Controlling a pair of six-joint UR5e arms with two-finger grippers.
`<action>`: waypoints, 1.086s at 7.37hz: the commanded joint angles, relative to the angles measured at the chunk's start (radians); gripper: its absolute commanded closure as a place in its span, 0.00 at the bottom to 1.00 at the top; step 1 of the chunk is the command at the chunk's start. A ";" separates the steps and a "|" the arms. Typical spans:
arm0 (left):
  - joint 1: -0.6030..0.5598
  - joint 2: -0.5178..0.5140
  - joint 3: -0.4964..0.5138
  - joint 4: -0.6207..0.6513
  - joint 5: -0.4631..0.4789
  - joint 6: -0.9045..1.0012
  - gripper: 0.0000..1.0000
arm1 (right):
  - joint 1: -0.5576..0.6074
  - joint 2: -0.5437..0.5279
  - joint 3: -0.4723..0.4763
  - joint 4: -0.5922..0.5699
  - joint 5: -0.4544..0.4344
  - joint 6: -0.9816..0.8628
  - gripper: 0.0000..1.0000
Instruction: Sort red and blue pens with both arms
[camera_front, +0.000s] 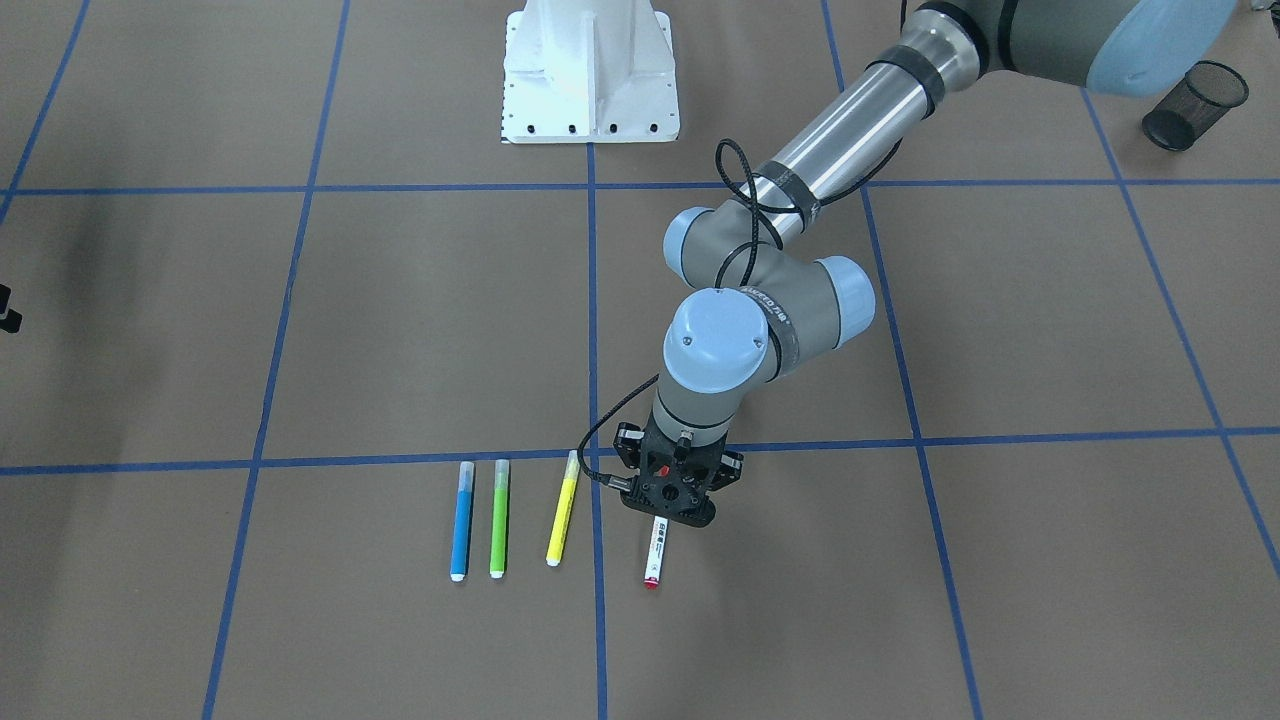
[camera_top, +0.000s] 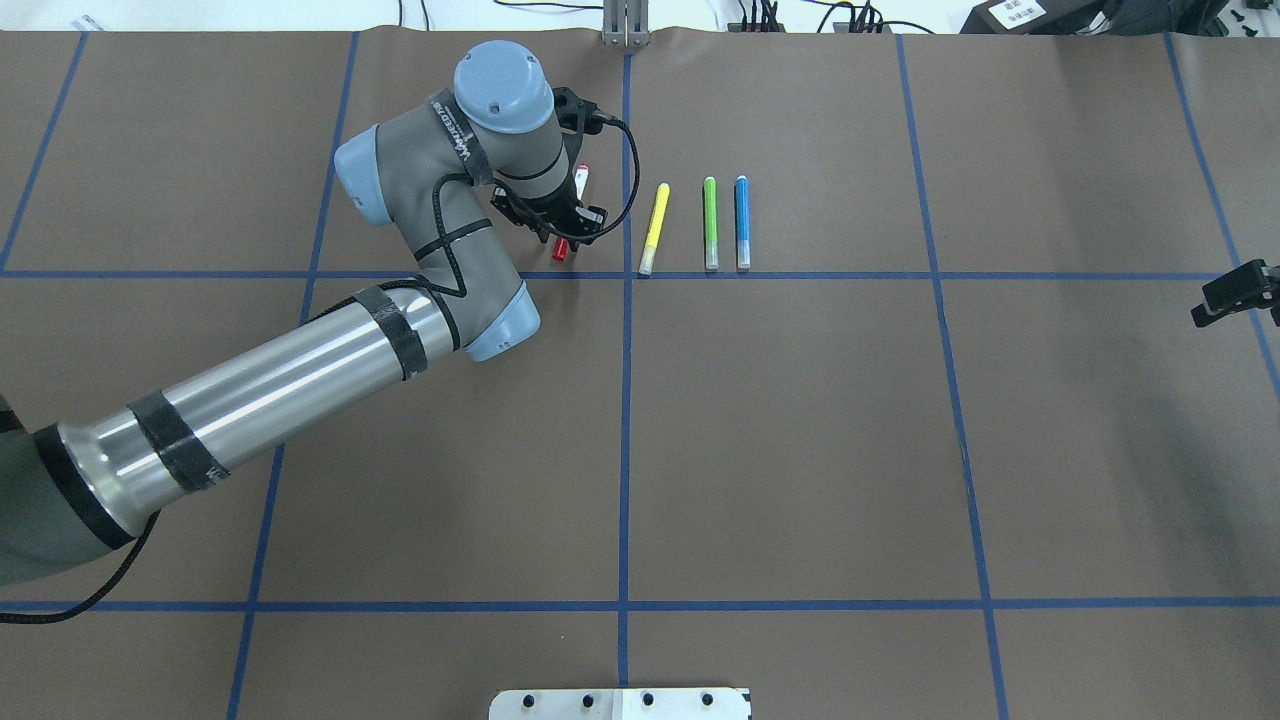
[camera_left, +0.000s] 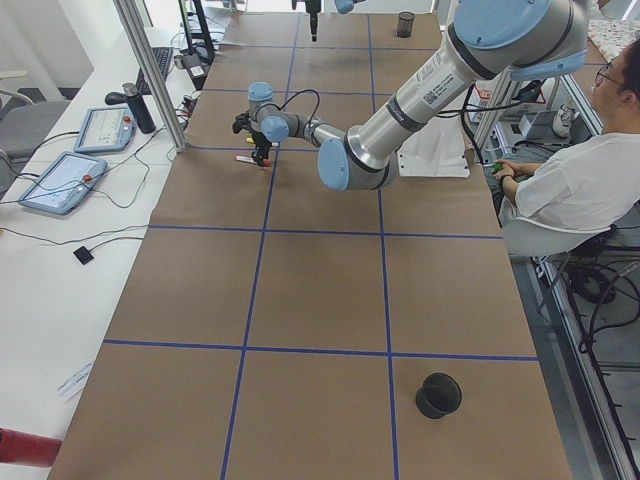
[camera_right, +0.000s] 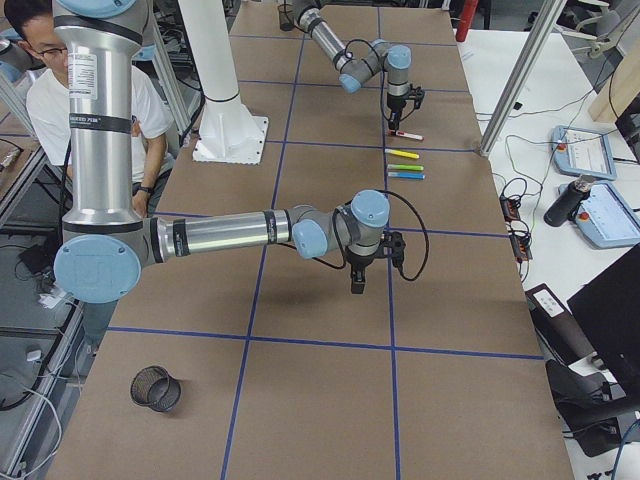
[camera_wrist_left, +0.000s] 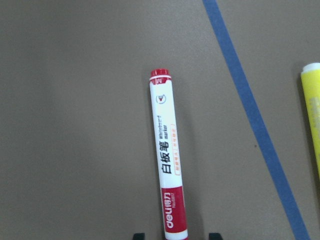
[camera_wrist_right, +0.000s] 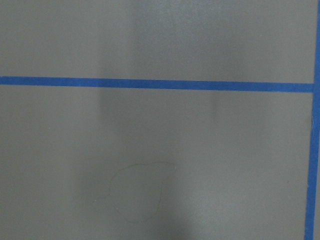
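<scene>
The red pen (camera_wrist_left: 168, 165) lies flat on the brown table, white printed barrel in the middle, red at both ends. My left gripper (camera_wrist_left: 175, 236) hovers over its red cap end, open, one fingertip on each side with a gap to the pen. From the front, the left gripper (camera_front: 672, 505) covers the red pen's (camera_front: 655, 550) upper half. The blue pen (camera_top: 742, 222) lies parallel at the other end of the row. My right gripper (camera_top: 1235, 295) hangs over the table, far from the pens; its fingers are too small to read.
A green marker (camera_top: 710, 222) and a yellow marker (camera_top: 653, 228) lie between the red and blue pens. A black mesh cup (camera_front: 1195, 105) lies on its side at the left arm's end; another mesh cup (camera_right: 155, 388) lies at the right end. A person (camera_left: 570, 180) sits beside the white pedestal (camera_front: 590, 70).
</scene>
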 joint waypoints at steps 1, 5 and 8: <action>0.000 0.002 0.001 0.001 0.002 0.000 0.58 | 0.000 0.000 0.000 0.000 0.000 0.000 0.00; -0.001 0.004 -0.005 0.001 0.000 -0.005 1.00 | 0.000 0.000 -0.008 0.001 0.000 0.000 0.00; -0.011 0.025 -0.116 0.001 -0.015 -0.216 1.00 | 0.000 0.002 -0.008 0.001 0.000 -0.002 0.00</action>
